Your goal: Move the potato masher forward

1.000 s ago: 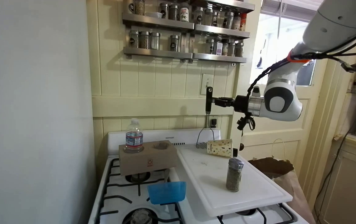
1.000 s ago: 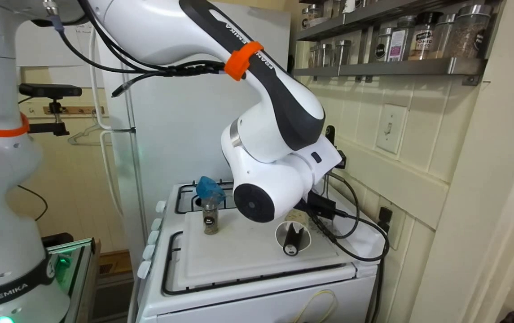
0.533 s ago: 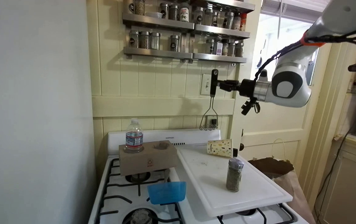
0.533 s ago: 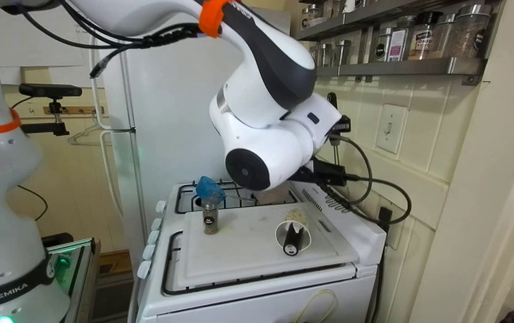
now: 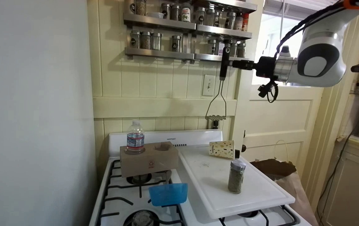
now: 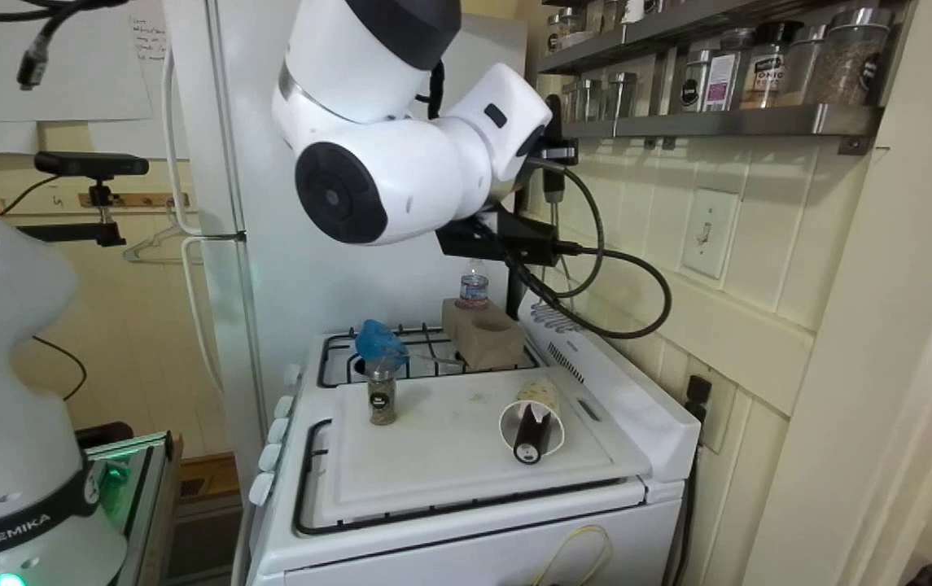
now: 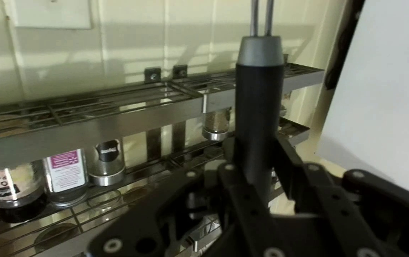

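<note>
Fingers (image 7: 292, 164) on the gripper (image 7: 258, 157) are clamped round the black handle of the potato masher (image 5: 224, 70), arm (image 5: 315, 66) off to the right. The masher hangs head down over the stove (image 5: 195, 208), top tipped slightly right. In an exterior view the handle overlaps the edge of the lower shelf (image 5: 207, 57), can't tell if they touch, but there's a visible gap from the head to the back panel (image 5: 166, 135). Below, a cup (image 5: 222, 149) lies at the far right of the board (image 5: 212, 179), shaker (image 5: 236, 180) upright nearer, decent stretch of board between. Bottle (image 5: 135, 139) and box (image 5: 149, 166) sit well left
</note>
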`<state>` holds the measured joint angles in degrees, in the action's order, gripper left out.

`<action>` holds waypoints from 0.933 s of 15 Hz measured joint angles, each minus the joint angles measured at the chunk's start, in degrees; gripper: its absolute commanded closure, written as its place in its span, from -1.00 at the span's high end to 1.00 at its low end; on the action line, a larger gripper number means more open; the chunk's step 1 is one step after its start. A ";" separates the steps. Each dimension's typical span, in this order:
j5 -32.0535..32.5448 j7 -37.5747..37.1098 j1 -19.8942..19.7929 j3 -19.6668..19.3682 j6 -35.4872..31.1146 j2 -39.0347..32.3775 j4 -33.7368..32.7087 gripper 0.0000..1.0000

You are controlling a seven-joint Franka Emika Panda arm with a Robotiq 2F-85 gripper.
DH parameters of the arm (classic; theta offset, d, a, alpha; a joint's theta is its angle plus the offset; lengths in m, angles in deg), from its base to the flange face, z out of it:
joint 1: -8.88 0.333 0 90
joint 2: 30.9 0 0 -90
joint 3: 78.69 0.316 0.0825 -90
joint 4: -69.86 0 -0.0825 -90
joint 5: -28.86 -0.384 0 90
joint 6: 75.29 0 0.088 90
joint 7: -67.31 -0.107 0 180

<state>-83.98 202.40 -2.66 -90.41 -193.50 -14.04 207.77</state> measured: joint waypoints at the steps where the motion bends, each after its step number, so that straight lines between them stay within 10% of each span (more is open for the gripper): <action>1: 2.99 -3.29 -0.15 0.11 0.81 2.54 1.86 -0.85; 8: 23.95 -15.40 -3.73 -2.19 22.31 19.39 10.90 -0.85; 14: 34.18 -1.54 -8.21 -7.55 34.38 20.15 10.19 -0.85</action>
<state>-49.80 200.86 -10.87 -97.96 -159.12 6.10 217.95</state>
